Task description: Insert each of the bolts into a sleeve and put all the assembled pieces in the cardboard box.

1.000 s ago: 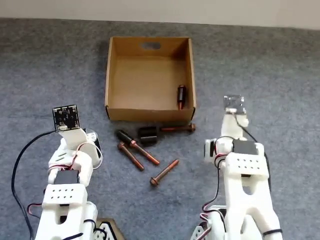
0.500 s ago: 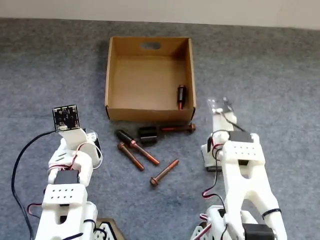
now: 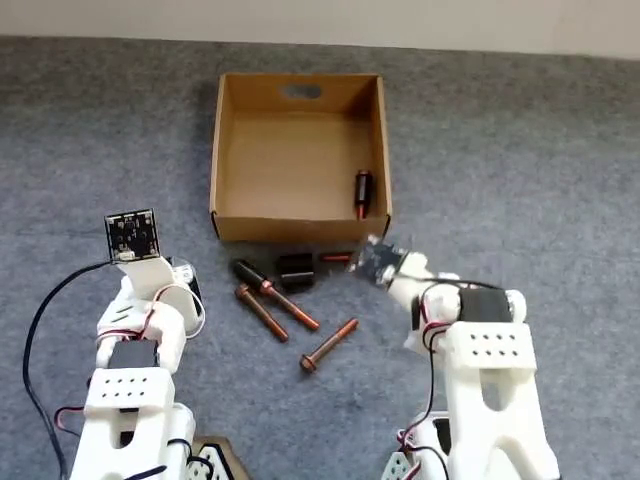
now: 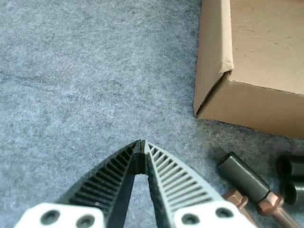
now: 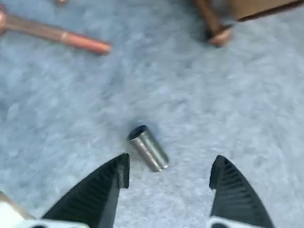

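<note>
The cardboard box [image 3: 228,150] stands at the table's far middle, with one sleeved bolt [image 3: 363,192] inside at its right wall. In front of it lie several copper bolts [image 3: 328,345], two dark sleeves [image 3: 296,270] and a bolt in a sleeve [image 3: 250,273]. My right gripper [image 5: 172,159] is open low over the carpet, a small grey sleeve [image 5: 148,148] lying between its fingers. A bolt [image 5: 52,32] and a bolt head [image 5: 216,33] lie beyond it. My left gripper [image 4: 141,145] is shut and empty, short of the box corner [image 4: 213,102] and a sleeved bolt [image 4: 244,178].
Grey carpet covers the whole table. The right arm [image 3: 480,340] leans toward the box's front right corner. The left arm [image 3: 135,330] stands at the near left. Two dark sleeve ends [image 4: 292,178] sit next to the box front.
The right arm swung left and down from beside the box's right wall to the spot in front of its right corner. The left arm has stayed still.
</note>
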Tool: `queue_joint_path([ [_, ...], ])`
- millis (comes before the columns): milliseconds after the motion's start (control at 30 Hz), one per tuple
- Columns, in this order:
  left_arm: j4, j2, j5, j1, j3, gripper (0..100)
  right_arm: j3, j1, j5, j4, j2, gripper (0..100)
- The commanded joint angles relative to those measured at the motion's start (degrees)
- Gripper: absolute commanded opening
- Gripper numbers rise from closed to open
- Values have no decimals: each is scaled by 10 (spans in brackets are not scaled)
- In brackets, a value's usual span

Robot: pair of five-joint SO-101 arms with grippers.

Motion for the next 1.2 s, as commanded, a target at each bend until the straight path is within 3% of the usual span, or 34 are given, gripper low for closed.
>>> queue_joint_path([
  [0,-12,-4,3,7,-13,30,35,-7,33,-33,-3,260],
  [267,-12,-4,3,7,-13,30,58,-6,36,-110,88,260],
  [533,-12,-4,3,7,-13,30,16,-6,33,-111,187,252],
  [767,-12,-4,3,7,-13,30,-9,-6,27,-112,214,4],
  [933,-12,-4,3,7,-13,30,-48,-7,-103,-114,211,7],
  [1167,-12,-4,3,7,-13,30,-146,-9,-388,-115,216,6],
])
